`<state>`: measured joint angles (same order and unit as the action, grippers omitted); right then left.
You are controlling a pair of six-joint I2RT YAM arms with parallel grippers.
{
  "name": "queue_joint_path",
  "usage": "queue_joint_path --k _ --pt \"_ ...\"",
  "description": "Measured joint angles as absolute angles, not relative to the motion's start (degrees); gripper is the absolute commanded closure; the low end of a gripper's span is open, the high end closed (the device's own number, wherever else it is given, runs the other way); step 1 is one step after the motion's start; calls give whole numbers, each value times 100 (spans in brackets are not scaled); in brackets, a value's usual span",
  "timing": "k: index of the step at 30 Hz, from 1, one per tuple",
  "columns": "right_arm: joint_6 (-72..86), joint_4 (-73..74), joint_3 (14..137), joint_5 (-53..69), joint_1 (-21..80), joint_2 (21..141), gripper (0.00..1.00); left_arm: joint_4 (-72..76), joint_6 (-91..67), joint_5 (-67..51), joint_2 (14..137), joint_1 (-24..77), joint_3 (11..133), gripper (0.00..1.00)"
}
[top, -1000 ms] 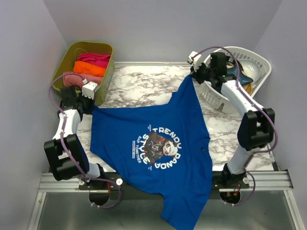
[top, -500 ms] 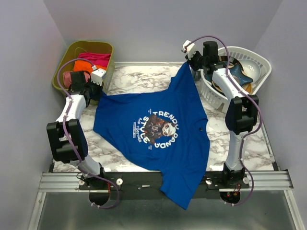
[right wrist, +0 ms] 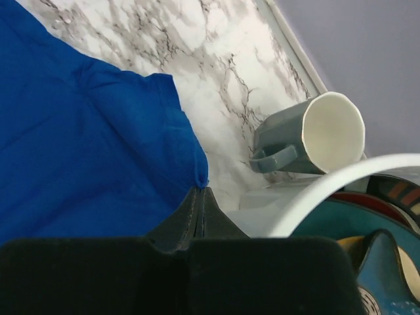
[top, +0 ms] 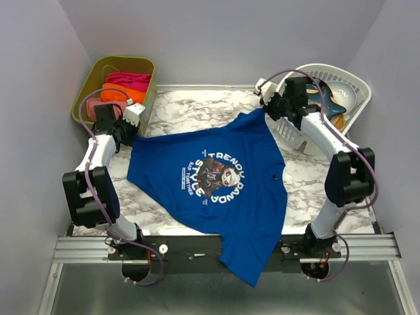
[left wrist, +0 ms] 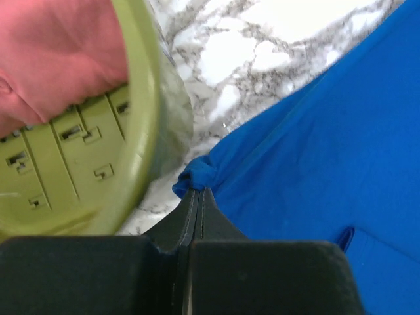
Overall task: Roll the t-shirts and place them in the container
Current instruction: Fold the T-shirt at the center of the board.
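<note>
Royal-blue t-shirt [top: 216, 187] spread print-up over marble table [top: 190, 111], one sleeve hanging past the near edge. Far-left corner pinched in left gripper [left wrist: 199, 195], jaws closed on a small bunch of cloth, just beside olive bin [left wrist: 141, 98]; far-right corner pinched in right gripper [right wrist: 201, 191], jaws closed on the cloth edge, near white basket [top: 289, 130]. Dusty-pink roll [top: 92, 106], orange roll [top: 121, 94] and magenta roll [top: 130, 80] lying in the bin.

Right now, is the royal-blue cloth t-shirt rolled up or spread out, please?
Spread out: the royal-blue cloth t-shirt lies opened flat, print up.
</note>
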<state>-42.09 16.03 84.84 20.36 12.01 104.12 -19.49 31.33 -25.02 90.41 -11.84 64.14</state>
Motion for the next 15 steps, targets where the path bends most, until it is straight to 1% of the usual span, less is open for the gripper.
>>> queue_joint_path --k 7,15 --pt "-4206 1673 7557 2104 1201 9268 99 -1986 3411 -2445 8746 -1192 5981 100" --pt "-4158 2051 6622 2198 1203 8722 100 -1959 3472 -2355 8615 -1194 5778 100"
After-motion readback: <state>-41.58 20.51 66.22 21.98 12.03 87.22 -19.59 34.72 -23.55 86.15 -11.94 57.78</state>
